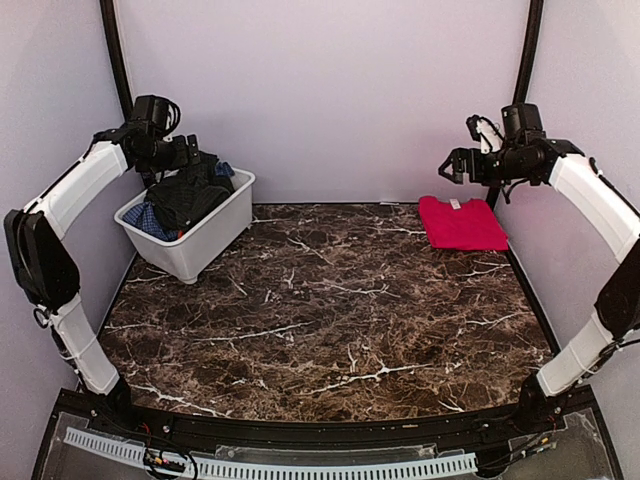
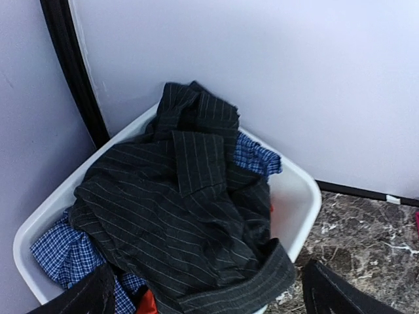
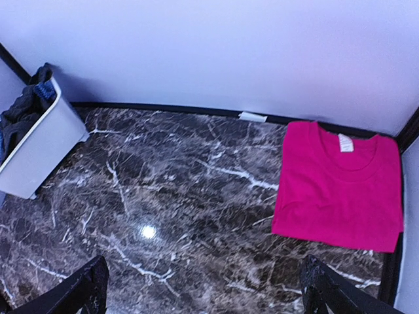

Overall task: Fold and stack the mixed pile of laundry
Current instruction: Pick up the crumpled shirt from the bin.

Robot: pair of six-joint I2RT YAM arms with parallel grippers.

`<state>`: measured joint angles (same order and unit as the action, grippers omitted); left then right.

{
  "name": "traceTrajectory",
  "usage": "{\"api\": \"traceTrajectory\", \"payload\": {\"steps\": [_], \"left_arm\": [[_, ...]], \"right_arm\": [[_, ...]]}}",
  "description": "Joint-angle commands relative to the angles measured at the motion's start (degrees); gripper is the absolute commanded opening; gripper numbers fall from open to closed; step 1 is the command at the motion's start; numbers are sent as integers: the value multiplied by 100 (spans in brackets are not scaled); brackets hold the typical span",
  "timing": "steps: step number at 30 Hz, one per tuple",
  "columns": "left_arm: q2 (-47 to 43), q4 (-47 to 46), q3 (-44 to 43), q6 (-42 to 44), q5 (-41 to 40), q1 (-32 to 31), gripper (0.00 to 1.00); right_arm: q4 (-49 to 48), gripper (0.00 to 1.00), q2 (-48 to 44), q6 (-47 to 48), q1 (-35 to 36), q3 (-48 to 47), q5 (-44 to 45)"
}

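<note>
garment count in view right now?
4: red tee folded at the table's far right; in the bin, pinstriped shirt on top, blue checked garment under it, orange piece peeking out. More may be buried.

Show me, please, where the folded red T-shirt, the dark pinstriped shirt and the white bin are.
folded red T-shirt (image 3: 337,190): right wrist view, middle of its chest.
dark pinstriped shirt (image 2: 177,209): left wrist view, middle of the crumpled fabric.
white bin (image 1: 205,250): top external view, its near side wall.
</note>
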<state>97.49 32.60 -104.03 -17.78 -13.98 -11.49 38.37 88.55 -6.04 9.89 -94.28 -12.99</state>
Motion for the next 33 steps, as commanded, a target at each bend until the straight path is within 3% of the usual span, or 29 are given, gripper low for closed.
{"api": "traceTrajectory", "payload": {"steps": [1, 5, 11, 12, 13, 14, 15, 16, 17, 19, 26, 33], "left_arm": [[806, 433, -384, 72, 28, 99, 99], [1478, 338, -738, -49, 218, 127, 99], [2292, 472, -1158, -230, -197, 133, 96], [2301, 465, -1162, -250, -217, 154, 89], [2285, 440, -1167, -267, -232, 164, 71], [2266, 418, -1197, -255, -235, 182, 61], [2219, 393, -1242, -218, -269, 186, 39], [2190, 382, -1370, -191, -284, 196, 28], [2128, 380, -1460, -123, -266, 210, 10], [2036, 446, -1793, -27, -252, 216, 1], [1216, -305, -2458, 81, 485, 217, 0], [596, -1344, -3137, -485, 2561, 151, 0]], "right_arm": [[-457, 99, -735, -314, 47, 794, -794], [-478, 99, -929, -340, 91, 1378, -877], [-559, 98, -1060, -416, 130, 1925, -988], [-594, 98, -1067, -431, 143, 1987, -1033], [-619, 99, -1064, -443, 161, 2026, -1060], [-638, 98, -1067, -442, 189, 2060, -1072], [-656, 99, -1060, -442, 207, 2084, -1073], [-682, 99, -1058, -453, 228, 2108, -1074], [-697, 99, -1045, -457, 240, 2127, -1080], [-744, 99, -1029, -480, 263, 2148, -1118], [-930, 99, -1017, -529, 312, 2270, -1246], [-1013, 99, -947, -526, 334, 2278, -1302]]}}
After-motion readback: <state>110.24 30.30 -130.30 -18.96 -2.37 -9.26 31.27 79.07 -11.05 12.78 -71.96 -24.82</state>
